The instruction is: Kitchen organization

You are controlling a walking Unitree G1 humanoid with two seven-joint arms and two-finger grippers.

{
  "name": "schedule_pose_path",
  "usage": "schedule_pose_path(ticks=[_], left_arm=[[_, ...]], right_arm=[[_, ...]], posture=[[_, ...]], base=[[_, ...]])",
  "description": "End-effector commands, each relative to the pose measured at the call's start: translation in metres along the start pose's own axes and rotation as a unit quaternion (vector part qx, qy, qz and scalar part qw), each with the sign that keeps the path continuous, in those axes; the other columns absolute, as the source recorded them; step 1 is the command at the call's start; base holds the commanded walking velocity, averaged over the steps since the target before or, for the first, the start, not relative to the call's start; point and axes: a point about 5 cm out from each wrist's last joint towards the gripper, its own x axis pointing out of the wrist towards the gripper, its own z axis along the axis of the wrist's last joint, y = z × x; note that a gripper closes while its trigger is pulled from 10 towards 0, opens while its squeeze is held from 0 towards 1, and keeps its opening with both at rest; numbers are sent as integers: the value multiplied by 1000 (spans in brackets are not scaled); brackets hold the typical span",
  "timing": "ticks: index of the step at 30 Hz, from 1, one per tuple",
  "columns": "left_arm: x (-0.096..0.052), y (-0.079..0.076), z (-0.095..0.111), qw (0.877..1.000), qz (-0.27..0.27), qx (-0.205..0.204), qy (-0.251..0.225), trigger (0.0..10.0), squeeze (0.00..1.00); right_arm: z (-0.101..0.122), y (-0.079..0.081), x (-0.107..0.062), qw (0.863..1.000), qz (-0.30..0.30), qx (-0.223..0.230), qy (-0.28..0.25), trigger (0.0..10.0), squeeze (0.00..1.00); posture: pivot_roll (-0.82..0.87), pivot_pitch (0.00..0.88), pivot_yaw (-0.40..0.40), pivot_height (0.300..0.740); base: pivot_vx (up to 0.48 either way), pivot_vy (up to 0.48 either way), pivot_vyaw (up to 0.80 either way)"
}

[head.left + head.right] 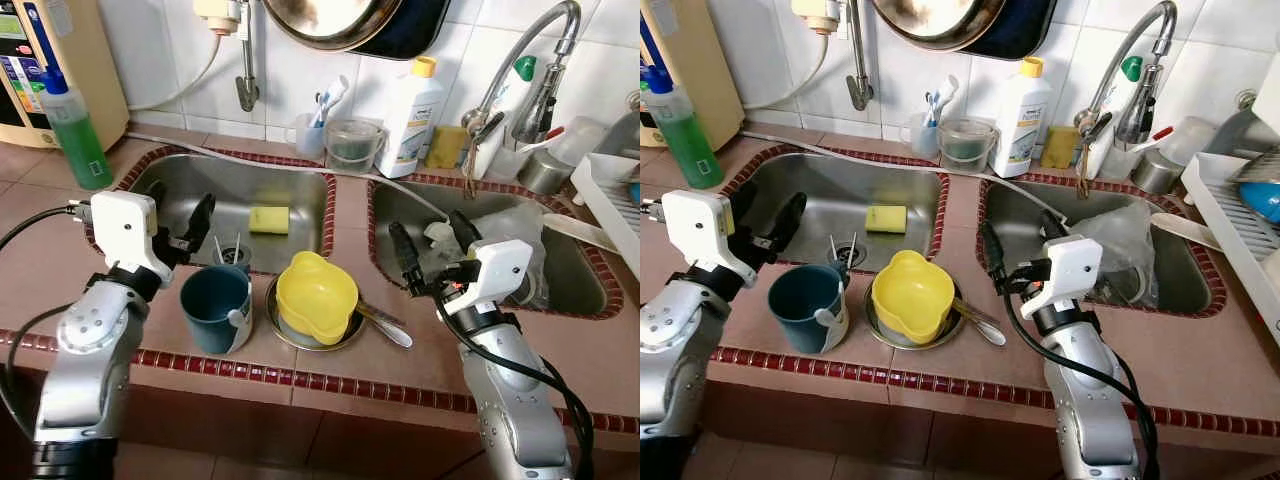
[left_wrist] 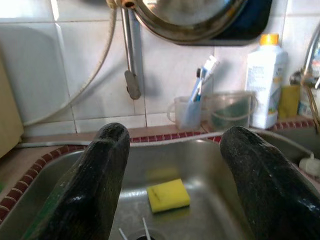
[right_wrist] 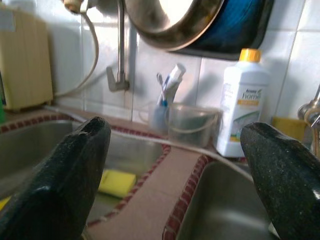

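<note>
1. Left eye view: the left end effector (image 1: 180,218) hovers over the front rim of the left sink (image 1: 190,180), its two black fingers spread apart and holding nothing. The right end effector (image 1: 432,250) hangs at the front edge of the right sink (image 1: 575,265), fingers likewise apart and empty.
2. The teal mug (image 1: 216,308) stands on the tiled worktop (image 1: 340,215) just below and in front of the left end effector, close but not touching it. A yellow bowl (image 1: 316,294) sits in a metal plate (image 1: 290,335) beside the mug, between the two end effectors.
3. The mug is upright, mouth up, with a white tag or handle part on its side facing the bowl. The bowl sits tilted on the plate, its opening turned partly toward the sinks. A metal spoon (image 1: 385,324) lies on the worktop with its long axis running from the plate toward the right arm.
4. The mug is dark teal and matte; the bowl is bright yellow with a wavy rim.
5. A yellow sponge (image 2: 168,195) lies flat in the left sink, seen between the left fingers (image 2: 92,185) in the left wrist view.
6. A white bottle (image 3: 243,102) with a yellow cap stands upright against the tiled wall behind the sinks.
</note>
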Motion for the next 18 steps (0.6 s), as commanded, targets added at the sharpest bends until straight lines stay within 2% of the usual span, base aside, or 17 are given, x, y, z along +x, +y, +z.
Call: schedule_pose_path(ticks=[1,9,10,14,16,18], left_arm=[[-1,-3,5,1000,-18,7,-5,10000,0],[-6,3,8,999,-39,26,2,10000,0],[-6,9,11,999,-39,29,4,10000,0],[-8,12,16,996,-79,42,9,10000,0],[-11,11,22,990,-128,63,20,10000,0],[-11,11,24,988,-139,66,24,10000,0]], right_arm=[[4,0,-1,1000,7,-3,-3,10000,0],[1,3,-7,999,33,-8,12,10000,0],[0,4,-8,999,41,-5,16,10000,0],[0,5,-9,998,52,-3,20,10000,0],[0,7,-11,997,67,-4,25,10000,0],[0,7,-11,997,73,-4,28,10000,0]], posture=[[110,0,-58,740],[110,0,-55,740],[111,0,-57,740],[110,0,-59,740],[111,0,-58,740],[113,0,-60,740]], base=[[0,0,0],[0,0,0],[0,0,0],[0,0,0],[0,0,0],[0,0,0]])
